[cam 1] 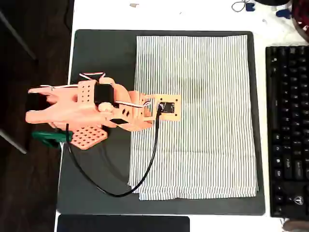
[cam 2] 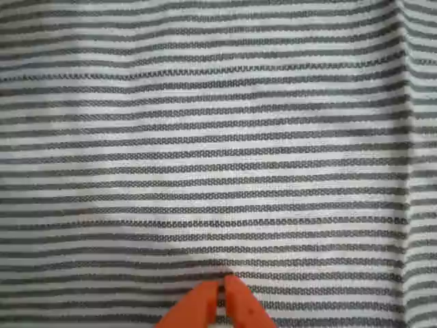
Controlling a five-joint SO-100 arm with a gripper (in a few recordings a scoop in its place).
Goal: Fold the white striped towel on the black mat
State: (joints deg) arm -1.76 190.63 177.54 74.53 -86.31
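In the wrist view, the claw (cam 2: 222,301) has two smooth orange tips pressed together, shut tight with only a thin line between them. Nothing is caught in them. They sit right at the white striped towel (cam 2: 218,150), a woven cloth with a bumpy weave and thin grey lines.

From above, the towel (cam 1: 198,116) lies flat and spread open, a big rectangle on the black mat (cam 1: 104,53). The mat is dull, flat and has round corners. The orange plastic arm (cam 1: 87,111), full of little holes, reaches over the towel's left edge. A black keyboard (cam 1: 288,130) rests on the white surface (cam 1: 193,14) at the right.
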